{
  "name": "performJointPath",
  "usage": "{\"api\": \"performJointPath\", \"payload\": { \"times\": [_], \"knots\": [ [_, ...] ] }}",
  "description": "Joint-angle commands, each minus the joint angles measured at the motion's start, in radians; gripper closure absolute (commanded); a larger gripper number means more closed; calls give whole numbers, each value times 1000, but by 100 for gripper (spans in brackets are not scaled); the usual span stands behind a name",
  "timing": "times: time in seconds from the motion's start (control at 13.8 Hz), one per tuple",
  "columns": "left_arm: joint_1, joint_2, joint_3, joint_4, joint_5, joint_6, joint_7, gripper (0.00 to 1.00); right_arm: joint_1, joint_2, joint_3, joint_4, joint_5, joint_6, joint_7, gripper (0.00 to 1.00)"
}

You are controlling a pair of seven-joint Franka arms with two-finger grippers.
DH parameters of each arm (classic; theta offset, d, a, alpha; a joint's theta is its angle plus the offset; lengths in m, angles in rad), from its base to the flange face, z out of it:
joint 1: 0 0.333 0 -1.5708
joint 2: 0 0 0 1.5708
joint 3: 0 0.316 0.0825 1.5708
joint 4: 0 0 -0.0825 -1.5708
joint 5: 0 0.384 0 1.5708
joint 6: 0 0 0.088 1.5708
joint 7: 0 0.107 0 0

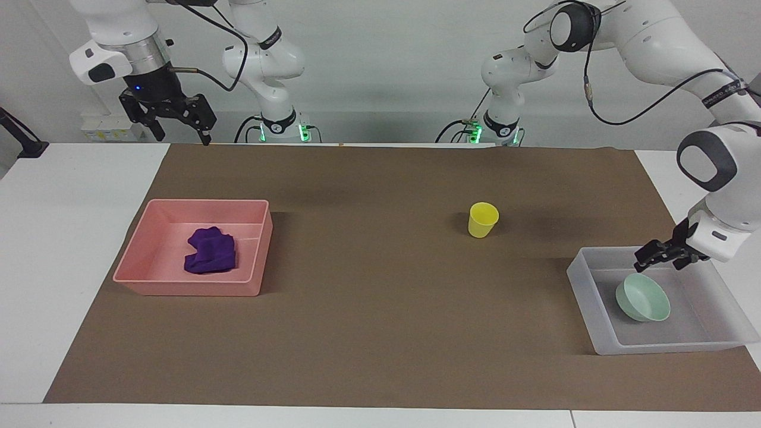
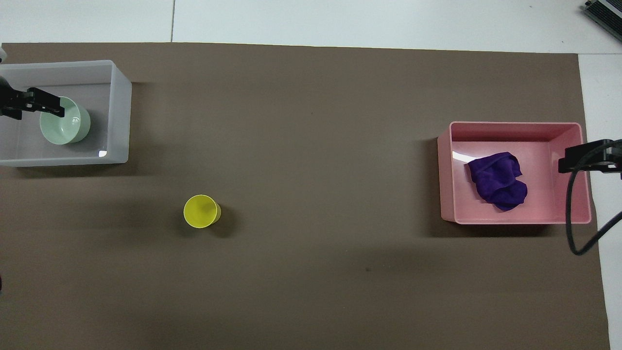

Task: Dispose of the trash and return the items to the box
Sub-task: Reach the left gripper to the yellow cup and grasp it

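Observation:
The purple cloth wad [image 1: 210, 252] [image 2: 498, 180] lies in the pink tray [image 1: 190, 289] [image 2: 515, 125] at the right arm's end. My right gripper [image 1: 181, 135] [image 2: 578, 158] is open and empty, raised high over the tray's outer short end. The mint-green bowl [image 1: 642, 297] [image 2: 65, 127] rests tilted in the translucent box [image 1: 579, 279] [image 2: 120, 116] at the left arm's end. My left gripper [image 1: 661, 258] [image 2: 46, 103] is open just above the bowl's rim, apart from it. The yellow cup [image 1: 482, 220] [image 2: 201, 211] stands upright on the mat, nearer to the robots than the box.
A brown mat [image 1: 368, 309] covers most of the white table. The right arm's black cable [image 2: 576, 218] hangs over the pink tray's end. The two arm bases stand at the table's robot edge.

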Motion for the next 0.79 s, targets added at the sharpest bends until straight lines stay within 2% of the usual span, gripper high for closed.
{"api": "performJointPath", "payload": {
  "times": [0.0, 0.07, 0.22, 0.43, 0.58, 0.72],
  "knots": [
    [-76, -99, 5, -32, -17, -158, -12, 0, -7, -1, 5, -18, 21, -10, 1, 0],
    [-94, -129, 3, -78, -17, -198, -9, 0, -4, -1, 5, -18, 18, -6, 3, 0],
    [-145, -238, 0, -270, -23, -191, -7, 0, -7, 2, 5, -12, 9, 2, -32, 0],
    [-244, -387, 0, -550, -48, -36, -12, 0, -15, 13, 3, 14, 10, 2, -83, 0],
    [-303, -444, 2, -657, -48, 51, -15, 0, -12, 10, 3, 3, 12, 2, -78, 0],
    [-338, -452, 0, -711, -50, 103, -27, 0, -10, 10, 2, 0, 12, 2, -78, 0]
  ]
}}
